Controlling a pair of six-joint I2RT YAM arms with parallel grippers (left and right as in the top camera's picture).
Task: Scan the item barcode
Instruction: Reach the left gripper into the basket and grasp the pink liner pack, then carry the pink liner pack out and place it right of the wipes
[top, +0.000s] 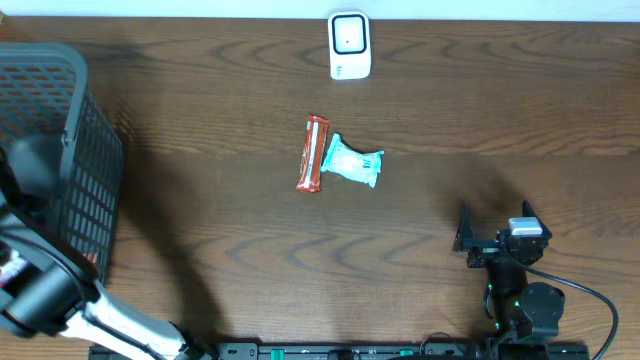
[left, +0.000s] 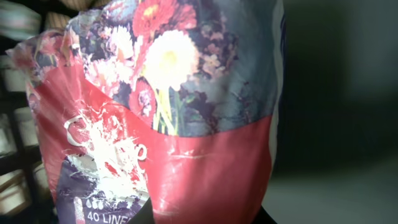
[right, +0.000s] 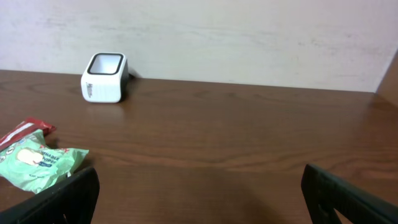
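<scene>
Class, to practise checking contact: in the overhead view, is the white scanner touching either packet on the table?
No; the white scanner stands alone, bare wood separating it from the brown bar and teal packet.

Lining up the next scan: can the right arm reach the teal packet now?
Probably yes: the right gripper is open, and only bare table lies between it and the packet. The bar lies close on its far side.
</scene>
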